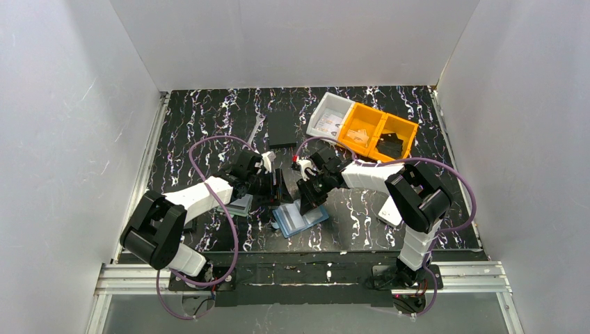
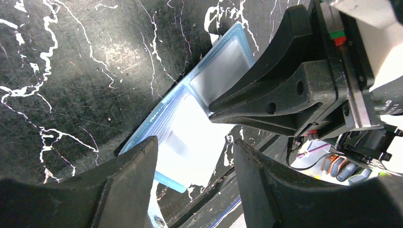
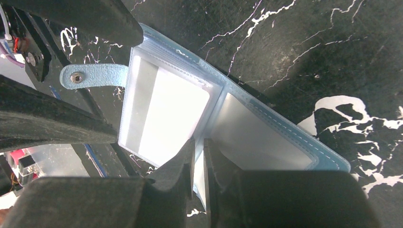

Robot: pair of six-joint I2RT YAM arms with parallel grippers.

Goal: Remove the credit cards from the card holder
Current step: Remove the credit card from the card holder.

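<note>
Marbled counter point(image 1: 209, 111), near edge: card holder point(image 1: 300, 217) looks floppy, slick; right claw point(image 3: 199, 145) pinches its centre leaf, left claw point(image 2: 194, 145) gapes wide.

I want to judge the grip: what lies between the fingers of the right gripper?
Right wrist view: a thin pale sheet at the middle fold of the card holder fills the narrow gap of the right gripper; pocket or card, I cannot tell.

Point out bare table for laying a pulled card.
Bare marble: far left, between the side rail and the black rectangle; near right, between the card holder and the right arm. Crowded: the middle, where left claw and right claw meet at the holder, and far right, with bins.
</note>
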